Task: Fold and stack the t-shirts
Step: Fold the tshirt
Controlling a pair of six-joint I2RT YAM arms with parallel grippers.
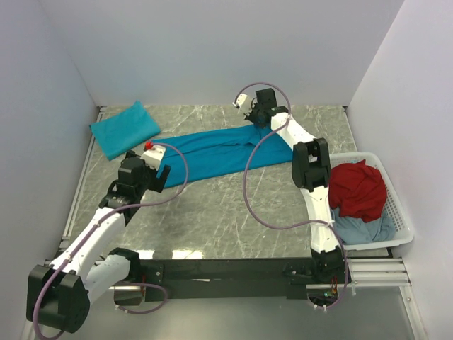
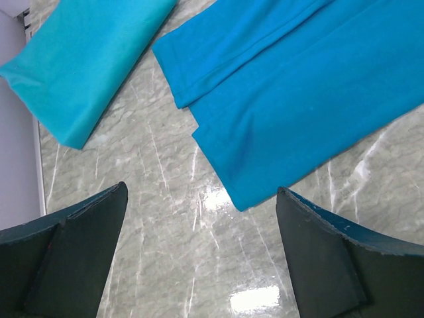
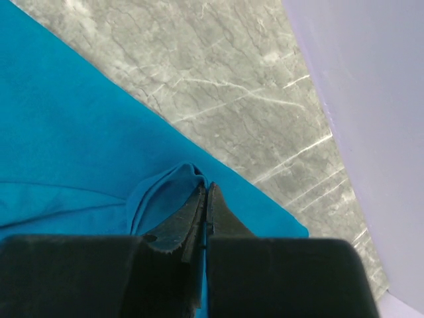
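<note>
A bright blue t-shirt [image 1: 212, 152] lies in a long, partly folded strip across the middle of the table. My left gripper [image 1: 154, 157] hovers at its left end, open, with nothing between its fingers [image 2: 79, 258]. In the left wrist view the near corner of that t-shirt [image 2: 298, 112] lies just ahead of the left gripper [image 2: 202, 199]. My right gripper [image 1: 252, 117] is at the strip's far right end. It is shut on a pinched fold of the t-shirt [image 3: 66, 132], and the cloth bunches at the right gripper [image 3: 206, 189]. A second, teal t-shirt [image 1: 125, 128] lies folded at the back left [image 2: 86, 66].
A white basket [image 1: 396, 212] stands at the right edge, holding a red garment [image 1: 359, 188] and a pale blue one [image 1: 364, 228]. White walls close in the table at the back and on both sides. The marbled tabletop [image 1: 233, 212] is bare in front of the strip.
</note>
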